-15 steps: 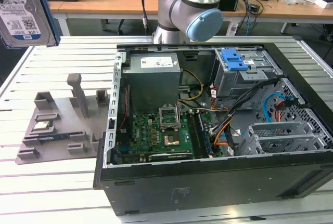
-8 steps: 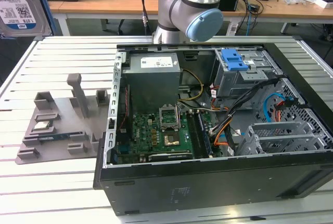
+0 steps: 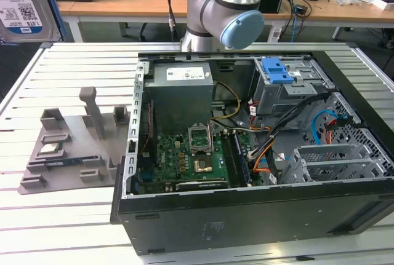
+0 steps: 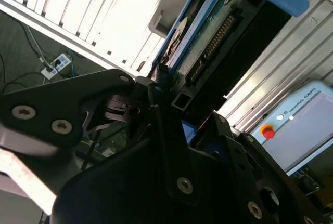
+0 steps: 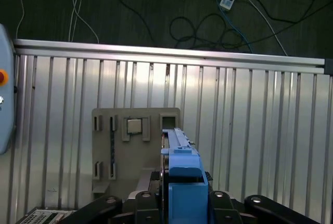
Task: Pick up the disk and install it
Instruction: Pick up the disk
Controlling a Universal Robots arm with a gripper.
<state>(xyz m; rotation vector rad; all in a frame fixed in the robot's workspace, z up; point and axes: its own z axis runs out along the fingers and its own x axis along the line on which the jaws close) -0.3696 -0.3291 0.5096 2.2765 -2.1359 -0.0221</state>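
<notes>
1. The black pincer (image 5: 183, 185) was closed tight on the flat silver disk with the blue plastic frame (image 5: 179, 148). It had one finger on each flat side.
2. In the second wrist view, the black fingers (image 4: 156, 91) pressed on the disk (image 4: 208, 31) near its plug end.
3. In the first wrist view, the disk showed its thin edge. It was held up off the ribbed silver metal table (image 5: 260, 130).
4. In the exterior view, the disk (image 3: 24, 0) was high up at the exterior view's left, with its white-and-blue label facing the camera. It was well apart from the big black open computer case (image 3: 246, 216).
5. A grey plastic holder tray (image 3: 68, 154) lay on the table (image 3: 74, 68) just beside the case. A small square silver chip (image 3: 49, 149) sat in it.
6. In the first wrist view, the tray (image 5: 119, 167) and the chip (image 5: 134, 126) lay beyond the disk.
7. Inside the case were a green board (image 3: 184, 154), a grey metal box with a white sticker (image 3: 181, 87) and a blue plastic latch (image 3: 277, 71).
8. The silver-and-blue robot arm (image 3: 228, 7) stood behind the case.
</notes>
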